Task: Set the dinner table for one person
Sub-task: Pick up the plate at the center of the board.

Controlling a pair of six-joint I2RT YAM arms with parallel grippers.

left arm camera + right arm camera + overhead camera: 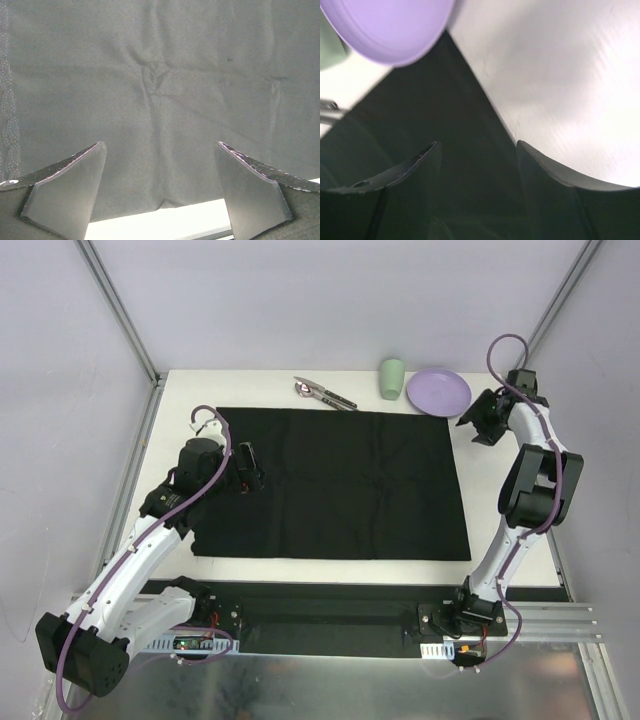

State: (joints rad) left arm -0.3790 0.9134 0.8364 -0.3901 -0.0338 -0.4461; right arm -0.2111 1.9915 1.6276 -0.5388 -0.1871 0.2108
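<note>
Mat (330,485) is laid on table (230,390) | plate (438,391), cup (392,378), cutlery (325,393) are parked beyond mat's far edge, not yet set | left gripper (160,150), right gripper (477,145) are seen spread, empty.

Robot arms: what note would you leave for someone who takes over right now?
Left pincer: open, empty, over the left of the mat.
Right pincer: open, empty, by the mat's far right corner, near the plate.
Plate, cup and cutlery: at the far edge of the table, off the mat.
Done: mat lies flat.
To do: move plate, cup and cutlery onto the mat.
</note>
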